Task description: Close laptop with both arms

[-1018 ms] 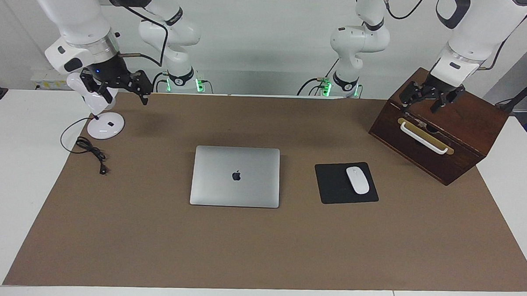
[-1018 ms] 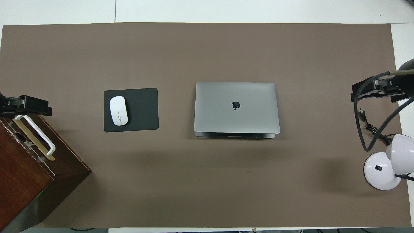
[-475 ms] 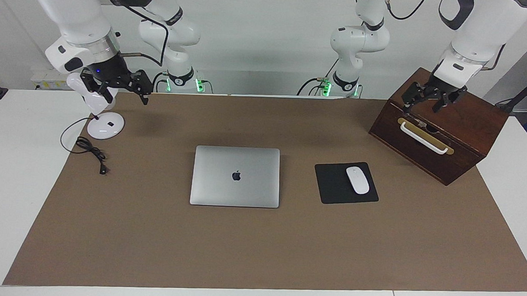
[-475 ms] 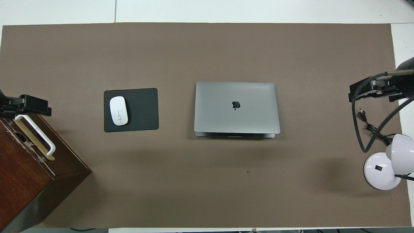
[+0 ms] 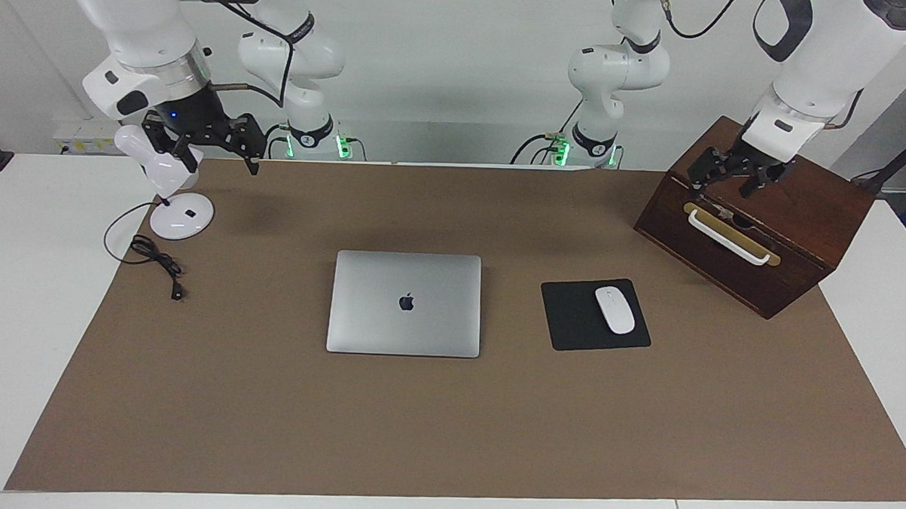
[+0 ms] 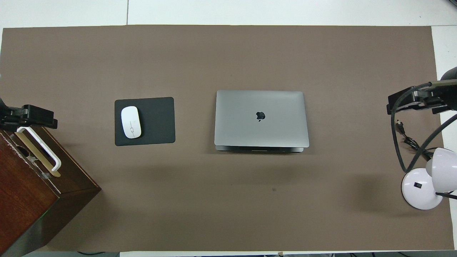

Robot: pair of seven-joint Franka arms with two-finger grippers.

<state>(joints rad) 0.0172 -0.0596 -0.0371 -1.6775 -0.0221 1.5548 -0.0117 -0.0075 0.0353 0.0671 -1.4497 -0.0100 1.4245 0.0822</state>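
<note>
We see the thin silver-grey laptop (image 5: 404, 303) lying lid-down mid-counter, so our left claw (image 5: 736, 175) and right claw (image 5: 201, 140) hang released, clear of it

Even, bright room light from above falls on both views. Soft, diffuse shadows lie on the brown mat (image 6: 228, 200) in the lower half of the overhead frame, and faint ones near the top of the facing frame. The laptop (image 5: 404, 304) lid shows mild sheen, no harsh glare. Focus is sharp throughout.

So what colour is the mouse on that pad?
White mouse, on a black mouse pad; clearest in the overhead view.
</note>
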